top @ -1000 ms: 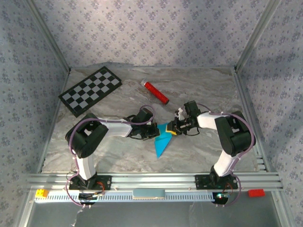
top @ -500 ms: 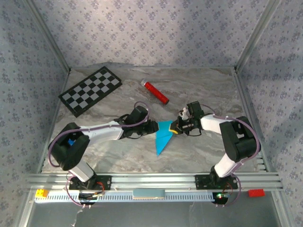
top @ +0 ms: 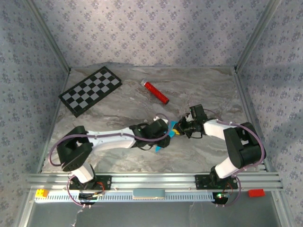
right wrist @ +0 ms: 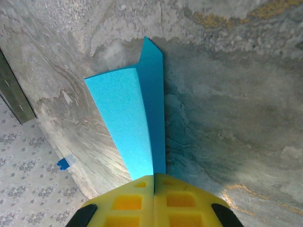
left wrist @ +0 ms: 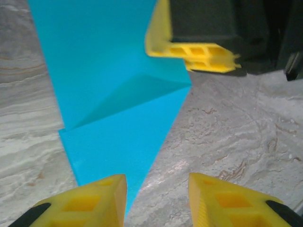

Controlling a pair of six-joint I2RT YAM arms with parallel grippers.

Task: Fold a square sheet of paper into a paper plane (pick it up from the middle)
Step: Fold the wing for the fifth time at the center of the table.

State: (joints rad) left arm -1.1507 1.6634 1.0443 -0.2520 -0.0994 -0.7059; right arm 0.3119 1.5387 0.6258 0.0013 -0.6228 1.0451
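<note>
Marbled tabletop (top: 118, 94) | your cyan paper (left wrist: 118, 94), folded into a pointed wedge, sits near the tabletop's middle, a little toward the near edge | your right claw (right wrist: 154, 182) pinches the paper's edge, fingers pressed together on it | your left claw (left wrist: 156, 194) is spread apart at the paper's narrow tip, gripping nothing

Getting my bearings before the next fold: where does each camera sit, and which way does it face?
Top external: above and behind the bases, looking down at the table; both arms show.
Left wrist: down past the open left gripper onto the blue paper.
Right wrist: along the right gripper, shut on it.
All share the paper.
</note>
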